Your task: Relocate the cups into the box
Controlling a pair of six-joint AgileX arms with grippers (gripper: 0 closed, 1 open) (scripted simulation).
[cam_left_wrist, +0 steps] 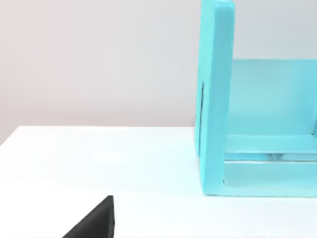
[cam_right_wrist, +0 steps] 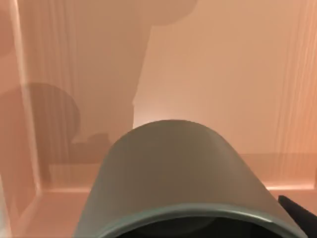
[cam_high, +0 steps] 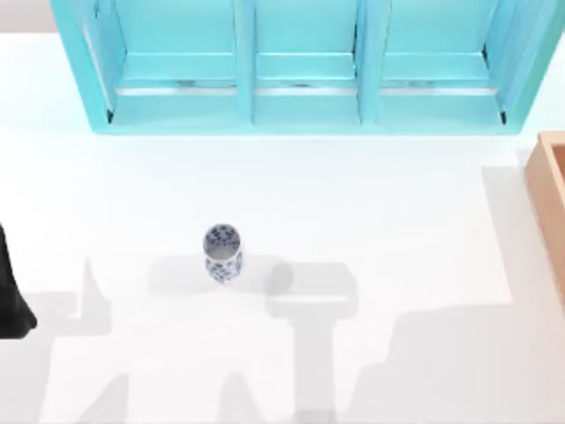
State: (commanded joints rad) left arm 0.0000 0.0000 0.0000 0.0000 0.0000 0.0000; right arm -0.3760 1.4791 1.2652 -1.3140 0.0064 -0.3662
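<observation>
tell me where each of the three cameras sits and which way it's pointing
Top view: above the table, looking down on the white floral cup, turquoise shelf unit and box edge; a dark part of the left arm at the left edge.
Left wrist view: low over the table, facing the shelf unit's end; a dark gripper tip at the bottom.
Right wrist view: inside the box, close behind the olive-grey cup.
Shared: top and left wrist views both show the shelf unit.

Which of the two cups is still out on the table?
The white cup with blue floral pattern, upright on the open table. The olive-grey cup is already inside the tan box.
</observation>
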